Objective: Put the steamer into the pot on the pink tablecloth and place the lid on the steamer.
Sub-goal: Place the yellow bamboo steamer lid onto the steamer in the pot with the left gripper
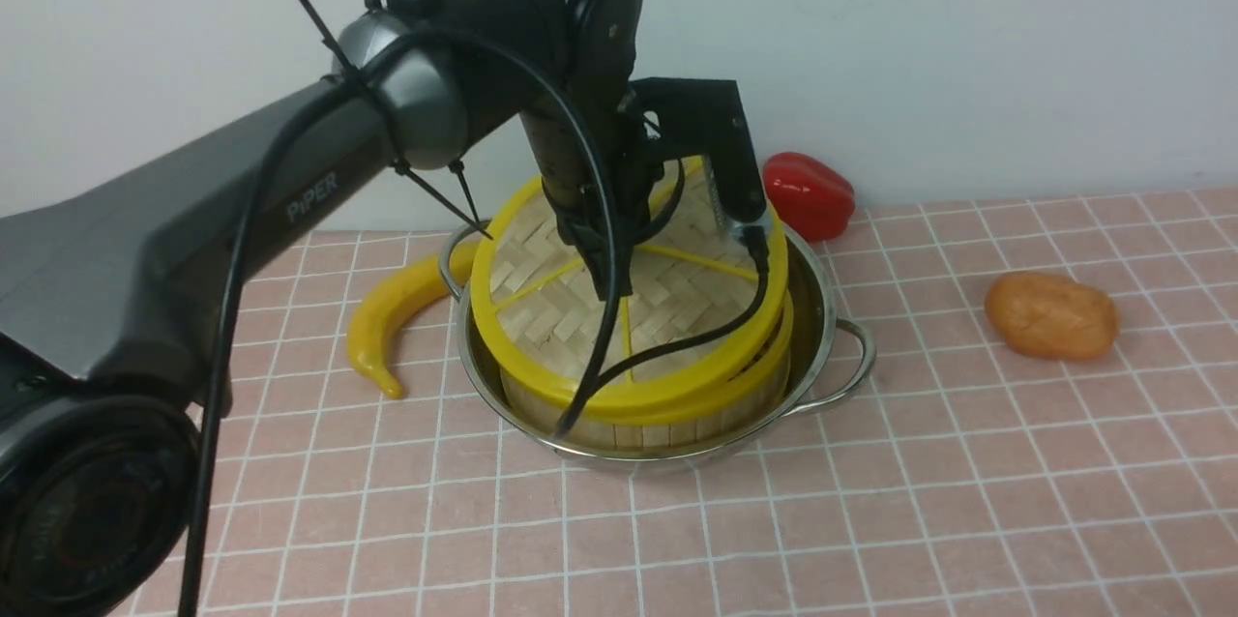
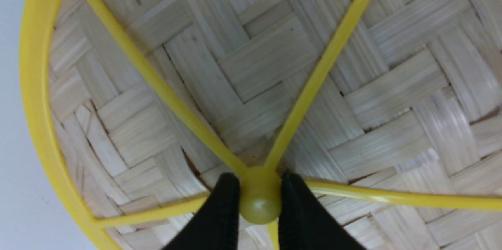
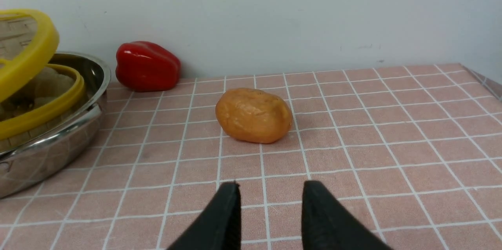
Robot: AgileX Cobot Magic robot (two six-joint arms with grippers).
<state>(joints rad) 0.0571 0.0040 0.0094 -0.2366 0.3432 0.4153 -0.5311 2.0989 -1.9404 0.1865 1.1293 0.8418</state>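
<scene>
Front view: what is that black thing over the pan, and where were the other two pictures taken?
That is a robot's left arm, filmed from between its two arms. The other pictures come from cameras on each wrist. The left gripper pinches the yellow knob of the woven lid, holding it tilted over the steamer that sits in the steel pot. The right gripper is open and empty above the pink tablecloth. A banana, a red pepper and an orange lump lie on the cloth.
</scene>
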